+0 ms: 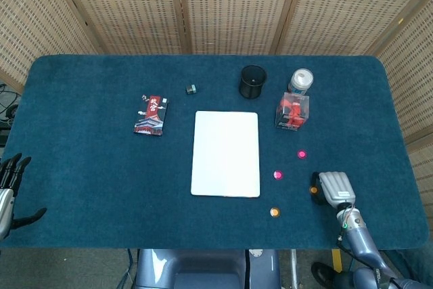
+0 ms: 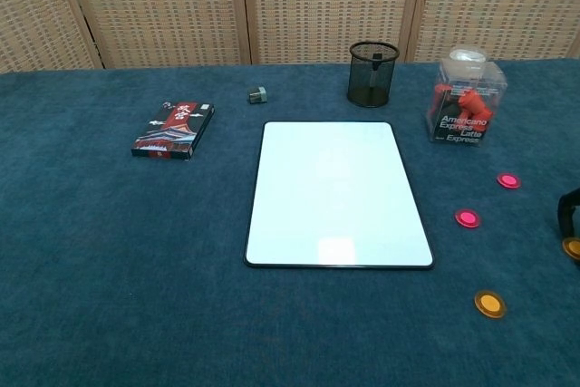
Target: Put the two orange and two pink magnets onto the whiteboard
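Around the whiteboard: card box at ten o'clock, mesh cup at twelve, magnets from three to five.

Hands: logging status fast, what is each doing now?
Left hand: open, holding nothing.
Right hand: over an orange magnet; grip cannot be told.

A blue-carpeted table carries a whiteboard, card box, mesh cup, and four magnets.
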Available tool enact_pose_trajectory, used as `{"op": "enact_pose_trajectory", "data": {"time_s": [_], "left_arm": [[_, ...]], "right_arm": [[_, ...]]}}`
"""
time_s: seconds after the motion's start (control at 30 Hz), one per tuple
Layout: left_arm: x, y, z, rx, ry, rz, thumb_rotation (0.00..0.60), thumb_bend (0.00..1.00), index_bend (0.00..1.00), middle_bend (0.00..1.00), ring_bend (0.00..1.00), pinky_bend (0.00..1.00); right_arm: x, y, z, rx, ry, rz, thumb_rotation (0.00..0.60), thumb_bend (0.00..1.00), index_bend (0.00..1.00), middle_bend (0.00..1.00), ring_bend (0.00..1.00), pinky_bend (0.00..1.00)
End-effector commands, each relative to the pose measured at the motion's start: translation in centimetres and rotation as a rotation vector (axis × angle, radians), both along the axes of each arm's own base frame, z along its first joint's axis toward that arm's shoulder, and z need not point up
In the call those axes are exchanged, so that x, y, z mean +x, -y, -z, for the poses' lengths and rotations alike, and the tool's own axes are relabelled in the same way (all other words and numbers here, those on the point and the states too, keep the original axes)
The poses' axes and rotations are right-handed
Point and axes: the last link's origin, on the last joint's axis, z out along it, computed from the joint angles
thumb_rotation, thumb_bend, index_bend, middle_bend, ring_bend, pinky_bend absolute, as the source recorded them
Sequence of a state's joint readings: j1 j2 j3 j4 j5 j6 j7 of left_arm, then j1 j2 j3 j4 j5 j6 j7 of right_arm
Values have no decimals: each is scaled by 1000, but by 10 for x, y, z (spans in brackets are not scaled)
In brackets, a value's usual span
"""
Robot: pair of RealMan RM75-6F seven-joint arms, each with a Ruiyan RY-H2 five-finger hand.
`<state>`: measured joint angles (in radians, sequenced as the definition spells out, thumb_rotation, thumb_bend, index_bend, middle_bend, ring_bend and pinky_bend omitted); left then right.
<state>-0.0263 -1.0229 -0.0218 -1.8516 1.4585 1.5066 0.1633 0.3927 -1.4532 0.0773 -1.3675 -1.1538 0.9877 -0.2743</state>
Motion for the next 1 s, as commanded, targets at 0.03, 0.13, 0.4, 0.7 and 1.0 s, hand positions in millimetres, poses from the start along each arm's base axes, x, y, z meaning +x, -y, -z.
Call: {"op": "enact_pose_trajectory", "data": {"time_s": [0.03, 0.13, 0.4, 0.7, 1.0], "left_arm": [[0, 0, 0, 0, 1, 0, 600, 84, 0, 0, 0, 0], [0, 0, 0, 0, 1, 0, 600, 85, 0, 0, 0, 0], [1, 0, -1, -4, 7, 4, 600, 85, 0, 0, 0, 0], [-2, -2, -4, -11, 25, 1, 600, 85, 0, 0, 0, 0], [-6, -6, -6, -35, 43, -11, 600, 85, 0, 0, 0, 0]], "right_arm": [[3, 0, -2, -7, 4, -13, 600, 363, 535, 948, 1000, 1000], [8, 0, -4, -11, 7, -31, 600, 363, 535, 949, 1000, 1000], [66, 13, -5, -1, 37, -152, 600, 363, 535, 949, 1000, 1000], [181, 28, 25, 58, -6, -340, 600, 363, 535, 949, 1000, 1000], [247, 35, 78, 104, -78, -356, 600, 363, 536, 949, 1000, 1000]]}}
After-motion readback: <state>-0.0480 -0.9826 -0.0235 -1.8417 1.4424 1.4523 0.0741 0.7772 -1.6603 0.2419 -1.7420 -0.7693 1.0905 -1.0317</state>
